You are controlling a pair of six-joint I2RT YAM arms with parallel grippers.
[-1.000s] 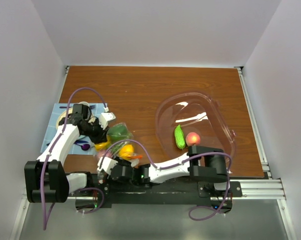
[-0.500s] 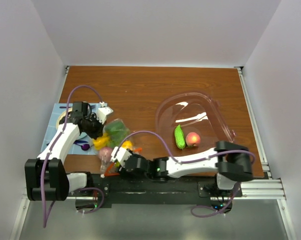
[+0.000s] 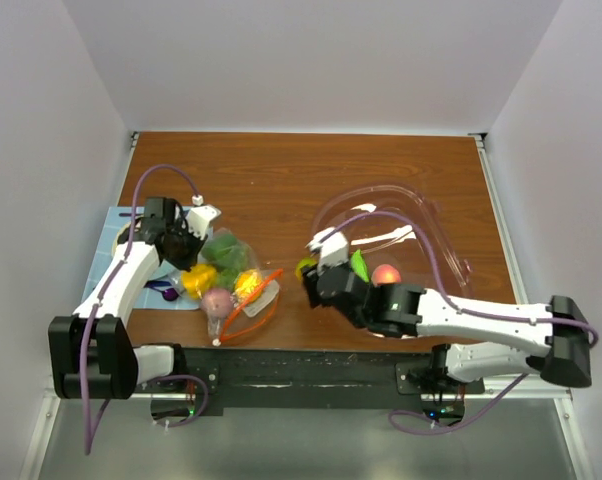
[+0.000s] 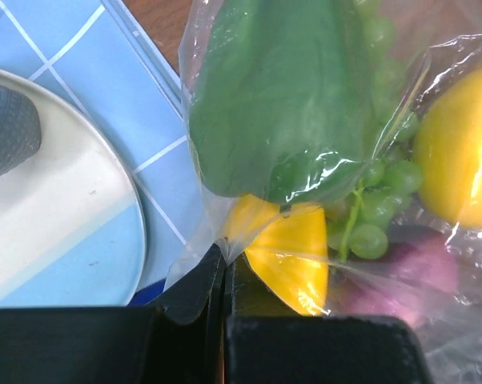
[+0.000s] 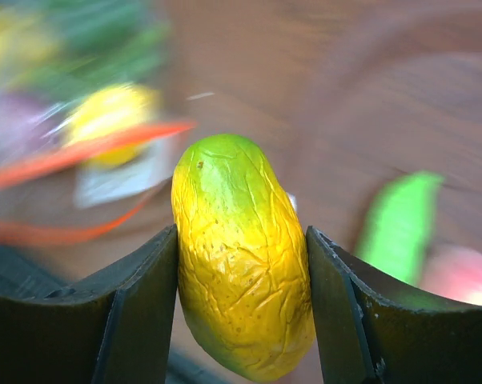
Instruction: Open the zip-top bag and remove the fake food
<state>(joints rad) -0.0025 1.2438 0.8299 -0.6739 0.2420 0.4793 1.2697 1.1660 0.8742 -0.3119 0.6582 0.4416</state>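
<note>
Brown wooden tabletop (image 3: pixel 281 180), walled in by plain white panels. From above: at the left, the zip-top bag (image 3: pixel 243 262) lying near the front edge, packed with fake food (image 3: pixel 216 300) in yellow, green and pink, with an orange strip (image 3: pixel 251 312) curving round its near side. At the bag's far-left corner, the left end effector (image 3: pixel 188 250), apparently anchoring the film to keep the bag from sliding. Well apart from the bag, at the near-left rim of the clear tub (image 3: pixel 431 225), the right end effector (image 3: pixel 307 272) carrying a yellow-green fruit (image 3: pixel 303 266). Inside the tub, a green pod (image 3: pixel 358 268) and a peach (image 3: pixel 384 275) side by side. Likely step in hand: setting this piece down with those two.

From the left wrist: fingers pressed flat together on a pinch of clear film at the bag's corner, nothing else between them. Just beyond, through the plastic, a green pepper (image 4: pixel 281 104), grapes (image 4: pixel 377 200) and a lemon wedge (image 4: pixel 285 248). Under the bag's edge, a blue tiled mat (image 4: pixel 65 48) bearing a white plate (image 4: pixel 49 216).

From the right wrist: both fingers clamped against the sides of the fruit, held upright and fully clear of the bag. Blurred behind it, the bag at the left, the pod and peach at the right. Several pieces left inside the bag, so roughly midway through the task.
</note>
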